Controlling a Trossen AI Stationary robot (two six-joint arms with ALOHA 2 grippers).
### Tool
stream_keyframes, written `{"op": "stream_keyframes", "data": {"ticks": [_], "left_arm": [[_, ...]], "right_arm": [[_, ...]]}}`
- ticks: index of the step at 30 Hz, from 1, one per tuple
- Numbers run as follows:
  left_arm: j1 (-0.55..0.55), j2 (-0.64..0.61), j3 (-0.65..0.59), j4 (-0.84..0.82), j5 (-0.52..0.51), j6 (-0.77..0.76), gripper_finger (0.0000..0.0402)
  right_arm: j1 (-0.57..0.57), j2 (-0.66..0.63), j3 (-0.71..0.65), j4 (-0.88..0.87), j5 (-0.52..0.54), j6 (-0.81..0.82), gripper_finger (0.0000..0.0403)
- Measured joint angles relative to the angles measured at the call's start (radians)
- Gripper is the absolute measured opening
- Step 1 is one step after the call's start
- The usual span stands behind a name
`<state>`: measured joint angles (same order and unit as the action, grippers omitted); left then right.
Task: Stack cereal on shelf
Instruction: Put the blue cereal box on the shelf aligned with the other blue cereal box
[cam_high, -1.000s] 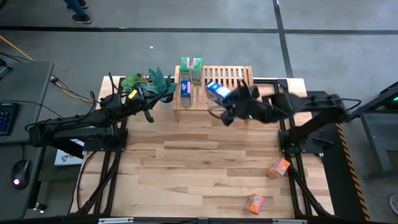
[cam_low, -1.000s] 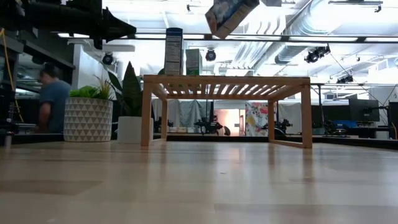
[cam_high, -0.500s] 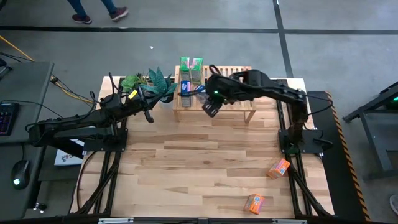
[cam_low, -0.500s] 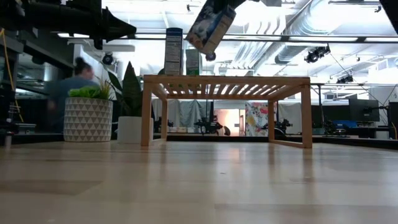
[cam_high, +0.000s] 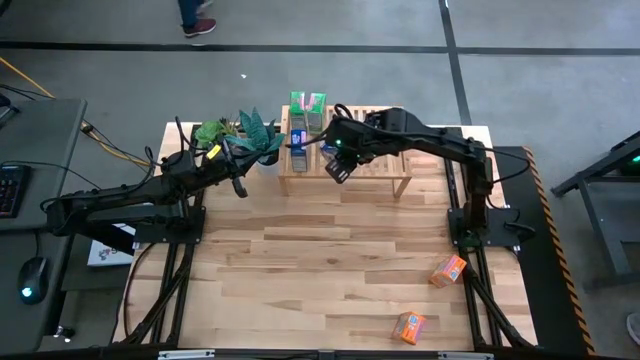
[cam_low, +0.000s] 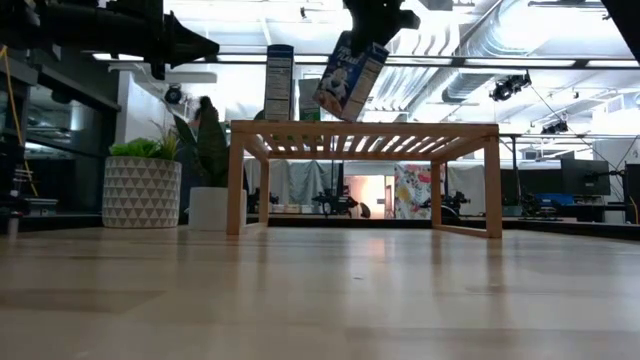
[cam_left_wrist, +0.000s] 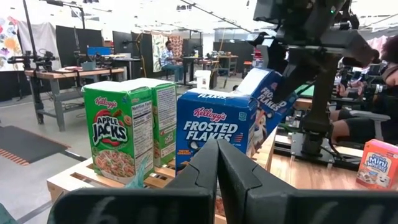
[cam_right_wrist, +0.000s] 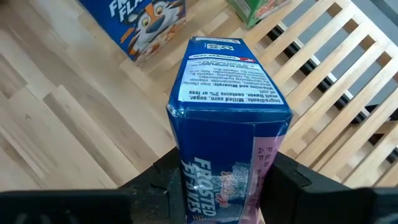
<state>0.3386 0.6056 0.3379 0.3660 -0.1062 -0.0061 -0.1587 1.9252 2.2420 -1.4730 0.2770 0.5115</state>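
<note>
The wooden shelf (cam_high: 380, 178) stands at the table's far middle. Two green cereal boxes (cam_high: 307, 108) and one blue box (cam_high: 298, 140) stand upright at its left end. My right gripper (cam_high: 338, 160) hovers over the shelf's left half, shut on a second blue box (cam_low: 350, 78), which hangs tilted beside the standing blue one. My left gripper (cam_high: 240, 185) is shut on nothing and waits by the potted plants (cam_high: 245, 135), level and pointing at the shelf. Two orange boxes (cam_high: 448, 270) (cam_high: 410, 326) lie on the table at the near right. My right gripper pinches the blue box at its upper end (cam_right_wrist: 217, 168), one finger (cam_right_wrist: 165, 180) on each of two opposite faces. The fingers come from above, slanting down toward the table's left. The box hangs tilted below them, its lower end (cam_low: 345, 112) close over the slats.
Two potted plants (cam_low: 142, 190) stand left of the shelf, close to my left gripper. The shelf's slatted top is bare to the right of the boxes (cam_high: 385, 120). A person walks on the floor beyond the table's far edge (cam_high: 195, 15).
My right gripper has carried the blue box along the shelf toward the table's left edge and tipped steeply downward. The box has sunk from high above the shelf to just over its top, beside the standing blue box. It stays tilted.
</note>
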Motion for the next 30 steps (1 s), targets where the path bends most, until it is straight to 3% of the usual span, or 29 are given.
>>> {"op": "stream_keyframes", "data": {"ticks": [30], "left_arm": [[0.0, 0.0, 0.0, -0.002, 0.0, 0.0, 0.0]], "right_arm": [[-0.025, 0.015, -0.001, 0.041, -0.02, -0.082, 0.014]]}}
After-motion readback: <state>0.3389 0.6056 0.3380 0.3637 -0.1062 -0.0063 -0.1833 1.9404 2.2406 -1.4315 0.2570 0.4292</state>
